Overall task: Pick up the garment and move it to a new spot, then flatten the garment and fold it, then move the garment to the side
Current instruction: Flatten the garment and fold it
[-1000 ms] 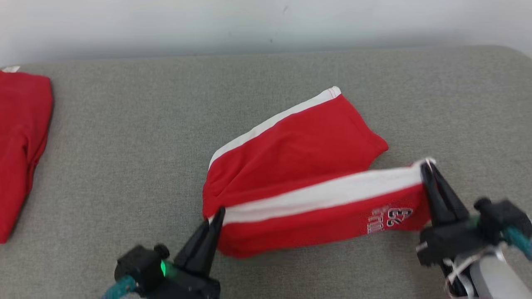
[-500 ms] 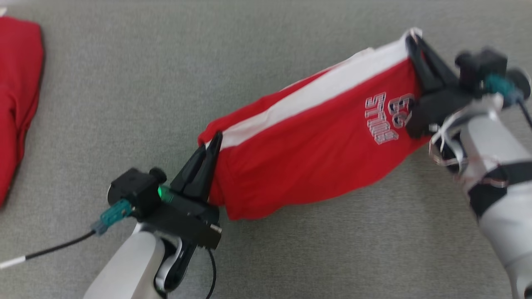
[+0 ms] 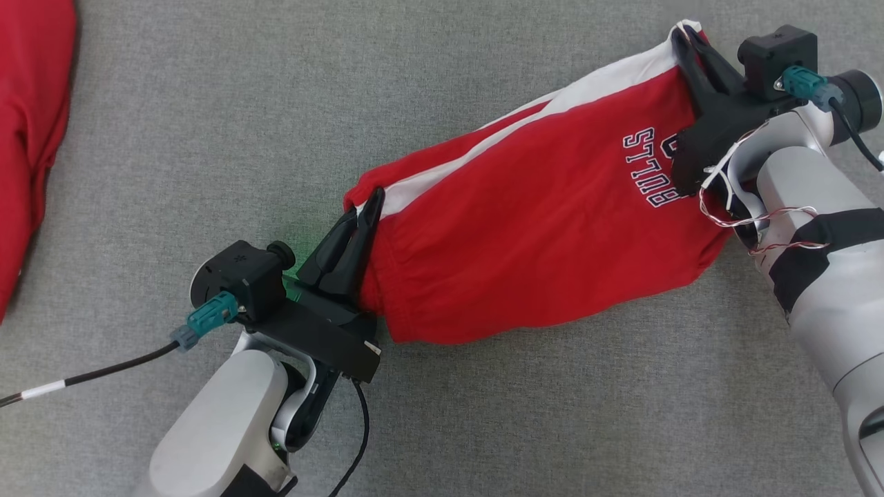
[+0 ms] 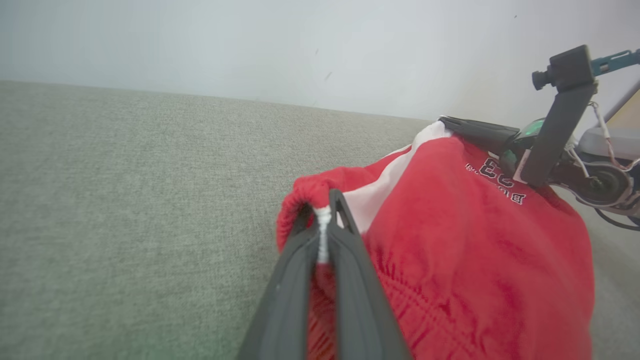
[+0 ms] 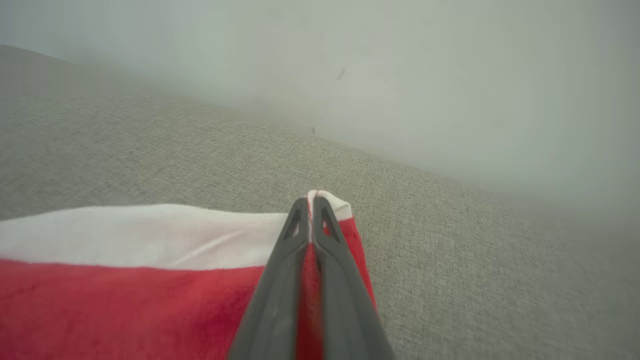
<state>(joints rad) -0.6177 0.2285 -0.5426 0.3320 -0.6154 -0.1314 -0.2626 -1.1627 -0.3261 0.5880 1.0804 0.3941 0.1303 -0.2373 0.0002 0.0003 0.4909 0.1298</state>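
Observation:
The garment (image 3: pixel 539 228) is a pair of red shorts with a white side stripe and dark lettering, lying mostly on the grey surface, its far edge stretched between both grippers. My left gripper (image 3: pixel 373 200) is shut on its gathered waistband end at the lower left; in the left wrist view the fingers (image 4: pixel 345 260) pinch the white stripe of the garment (image 4: pixel 475 260). My right gripper (image 3: pixel 680 34) is shut on the hem corner at the upper right. The right wrist view has my right gripper (image 5: pixel 311 202) clamping the white-striped edge of the garment (image 5: pixel 125 280).
A second red cloth (image 3: pixel 31 124) lies at the far left edge of the grey fabric surface (image 3: pixel 207 124). A pale wall (image 4: pixel 300 45) rises behind the surface. A black cable (image 3: pixel 90 376) trails from my left wrist.
Both grippers have lowered the garment toward the surface, so it now lies doubled between them. The head camera has tilted downward, shifting the whole view.

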